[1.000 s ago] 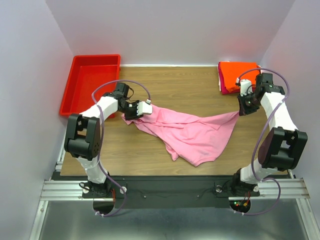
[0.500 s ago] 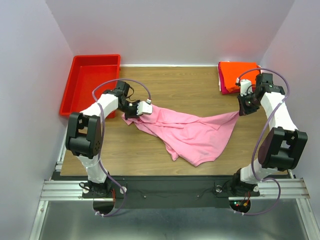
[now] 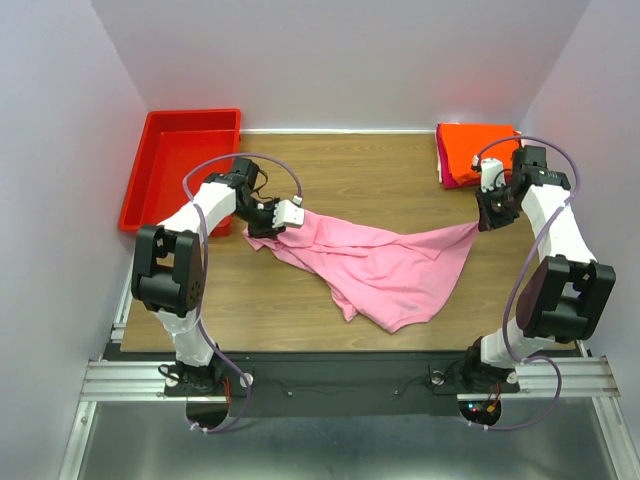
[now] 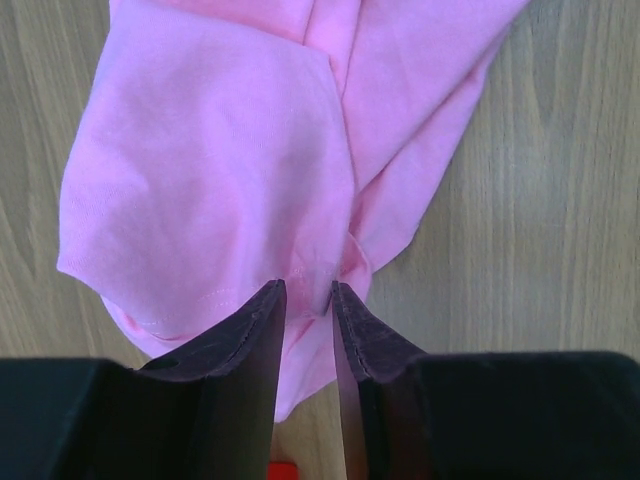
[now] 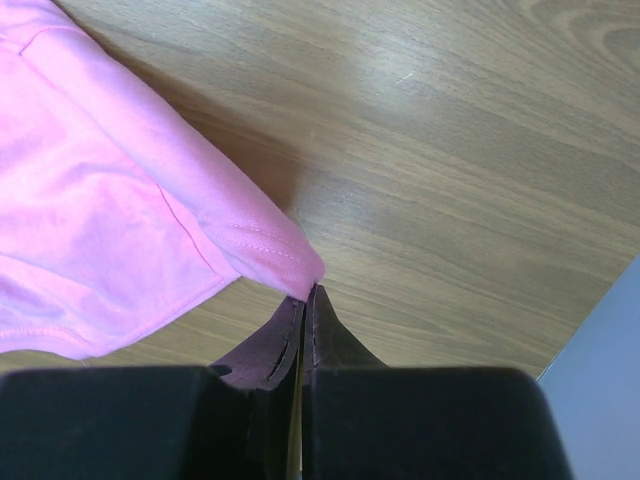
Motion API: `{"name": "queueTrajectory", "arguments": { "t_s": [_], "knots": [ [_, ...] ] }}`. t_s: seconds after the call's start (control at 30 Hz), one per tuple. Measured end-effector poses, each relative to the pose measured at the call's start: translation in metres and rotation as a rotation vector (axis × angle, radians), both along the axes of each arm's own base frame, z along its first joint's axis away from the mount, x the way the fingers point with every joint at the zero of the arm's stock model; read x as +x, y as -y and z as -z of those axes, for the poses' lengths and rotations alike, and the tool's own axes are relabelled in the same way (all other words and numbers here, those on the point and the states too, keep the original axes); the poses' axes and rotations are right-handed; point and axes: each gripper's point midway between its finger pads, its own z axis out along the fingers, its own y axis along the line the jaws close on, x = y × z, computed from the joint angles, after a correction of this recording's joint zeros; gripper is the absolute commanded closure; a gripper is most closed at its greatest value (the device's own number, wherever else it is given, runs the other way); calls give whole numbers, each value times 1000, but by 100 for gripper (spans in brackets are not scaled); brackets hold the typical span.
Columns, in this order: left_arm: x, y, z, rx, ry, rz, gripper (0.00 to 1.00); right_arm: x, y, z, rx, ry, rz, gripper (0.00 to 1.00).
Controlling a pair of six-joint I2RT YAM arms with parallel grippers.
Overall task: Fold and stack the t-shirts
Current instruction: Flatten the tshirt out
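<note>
One red tray (image 3: 150,190) sits left of the pink shirt (image 3: 390,265).

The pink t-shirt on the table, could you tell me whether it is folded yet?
Not folded: the pink t-shirt lies rumpled and stretched between both grippers.

Left arm (image 3: 215,205) raised from its base at the near left, folded at the elbow and bent inward toward the table's middle; left gripper (image 4: 308,300) pointing down at the light pink t-shirt (image 3: 390,265), jaws parted by a narrow gap with a fold of cloth showing between the fingertips (image 4: 262,312). Right arm (image 3: 555,225) raised from the near right base, forearm angled inward; right gripper (image 5: 304,300) with jaws pressed together, pinching the hem corner of the same shirt and holding it lifted off the surface.
</note>
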Motion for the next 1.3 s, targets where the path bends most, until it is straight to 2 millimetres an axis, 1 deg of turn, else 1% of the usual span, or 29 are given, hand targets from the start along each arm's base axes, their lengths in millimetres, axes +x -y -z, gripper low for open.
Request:
{"name": "queueTrajectory", "arguments": {
  "t_s": [0.03,0.1,0.13,0.17,0.2,0.37,0.47,0.67,0.8,0.9,1.07,1.2,1.3],
  "knots": [
    [0,0,0,1,-1,1,77,0,0,0,0,0,-1,100],
    [-1,0,1,2,-7,-2,77,0,0,0,-1,0,-2,99],
    [0,0,2,2,-6,-1,75,0,0,0,-1,0,-2,99],
    [0,0,2,1,-4,-2,69,0,0,0,-1,0,-2,99],
    [1,0,1,1,-2,-2,67,0,0,0,-1,0,-2,99],
    [4,0,4,2,16,-1,61,-1,0,1,-1,-2,-3,99],
    [5,0,5,4,23,-2,60,-1,0,1,-1,-1,-2,99],
    [9,-1,7,6,42,-6,60,-1,0,0,-2,2,-2,99],
    [13,0,8,6,59,-6,62,-1,0,0,-2,2,-2,99],
    [12,0,12,10,58,-5,64,-1,0,0,-2,2,-2,99],
    [9,2,17,11,54,5,69,-1,0,0,-2,1,-2,99],
    [9,6,17,9,59,17,67,-2,0,0,-1,0,-2,99],
    [6,7,21,11,57,26,66,-2,0,0,-1,0,-2,99]
  ]
}}
